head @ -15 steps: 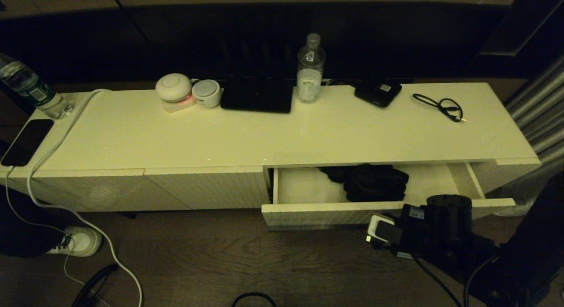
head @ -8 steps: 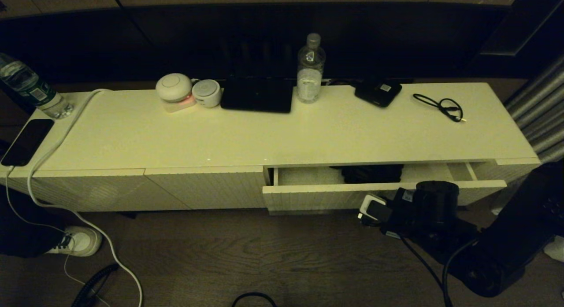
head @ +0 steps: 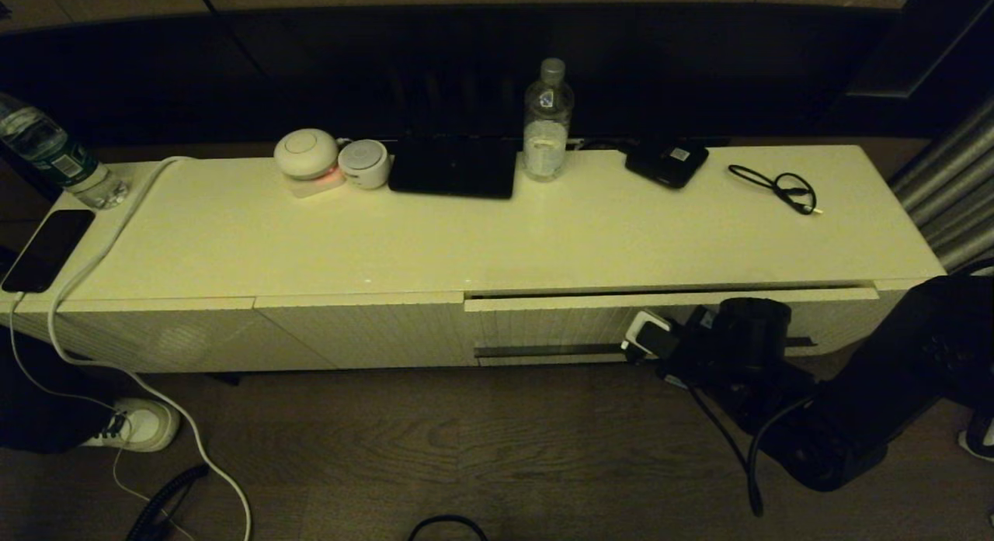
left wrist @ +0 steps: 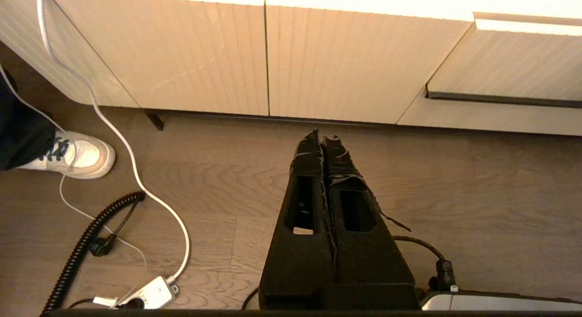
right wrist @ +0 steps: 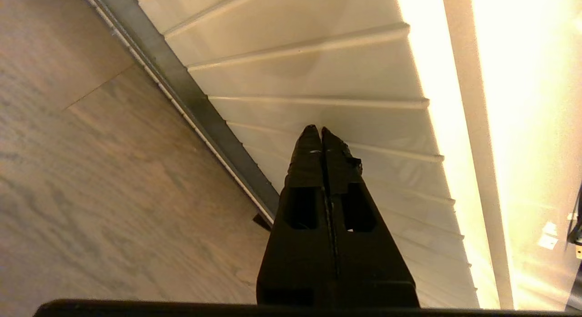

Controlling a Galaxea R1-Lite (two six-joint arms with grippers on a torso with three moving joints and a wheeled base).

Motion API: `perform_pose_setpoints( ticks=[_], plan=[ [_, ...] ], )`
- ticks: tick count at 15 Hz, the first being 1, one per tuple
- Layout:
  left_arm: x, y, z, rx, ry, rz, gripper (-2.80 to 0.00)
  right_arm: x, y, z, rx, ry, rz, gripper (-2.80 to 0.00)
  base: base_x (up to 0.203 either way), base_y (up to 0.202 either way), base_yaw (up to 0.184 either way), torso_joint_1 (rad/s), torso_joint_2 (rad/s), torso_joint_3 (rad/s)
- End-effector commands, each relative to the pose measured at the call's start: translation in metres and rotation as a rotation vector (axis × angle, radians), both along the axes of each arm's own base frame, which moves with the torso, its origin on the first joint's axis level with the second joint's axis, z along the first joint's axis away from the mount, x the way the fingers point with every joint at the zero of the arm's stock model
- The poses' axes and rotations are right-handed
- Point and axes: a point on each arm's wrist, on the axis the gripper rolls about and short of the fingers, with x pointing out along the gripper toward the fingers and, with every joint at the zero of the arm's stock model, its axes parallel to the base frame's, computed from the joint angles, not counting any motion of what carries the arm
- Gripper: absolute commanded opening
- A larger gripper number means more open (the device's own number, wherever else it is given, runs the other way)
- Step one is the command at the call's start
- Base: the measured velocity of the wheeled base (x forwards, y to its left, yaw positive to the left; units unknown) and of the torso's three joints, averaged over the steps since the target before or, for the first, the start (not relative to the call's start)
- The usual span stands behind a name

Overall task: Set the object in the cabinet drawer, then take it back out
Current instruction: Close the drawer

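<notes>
The cabinet drawer (head: 551,322) is pushed almost fully in, with only a thin dark slit left under the cabinet top. Its dark handle strip (head: 543,349) runs along the ribbed front. The black fabric object is hidden inside the drawer. My right gripper (right wrist: 321,129) is shut and empty, its tips against the ribbed drawer front (right wrist: 318,71) beside the handle strip (right wrist: 182,89). The right arm (head: 738,335) covers part of the front in the head view. My left gripper (left wrist: 323,137) hangs shut and empty over the wooden floor, left of the drawer (left wrist: 514,67).
On the cabinet top stand a water bottle (head: 547,122), a small black device (head: 666,162), a thin black cable (head: 780,188), a dark flat slab (head: 453,167) and two white round gadgets (head: 307,154). A phone (head: 46,250), a white cord (head: 101,246) and a shoe (head: 144,424) are at the left.
The drawer has slid from wide open to nearly shut, with my right gripper moving in along with its front. The black bundle, visible before, is now hidden.
</notes>
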Motion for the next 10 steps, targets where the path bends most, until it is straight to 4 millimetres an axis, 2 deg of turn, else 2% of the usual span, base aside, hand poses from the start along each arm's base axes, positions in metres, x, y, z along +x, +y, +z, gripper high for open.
perform_pose_setpoints(
  ticks=[1,10],
  plan=[
    [0.000,0.000,0.000,-0.001,-0.002,0.001,-2.80,0.006,0.002,0.001,0.003,-0.019,-0.003,-2.80,0.000,0.000,0.000,0.000,0.00,0.000],
    [0.000,0.000,0.000,-0.001,-0.002,0.001,-2.80,0.017,0.006,0.000,0.050,-0.041,-0.042,-2.80,0.000,0.000,0.000,0.000,0.00,0.000]
  ],
)
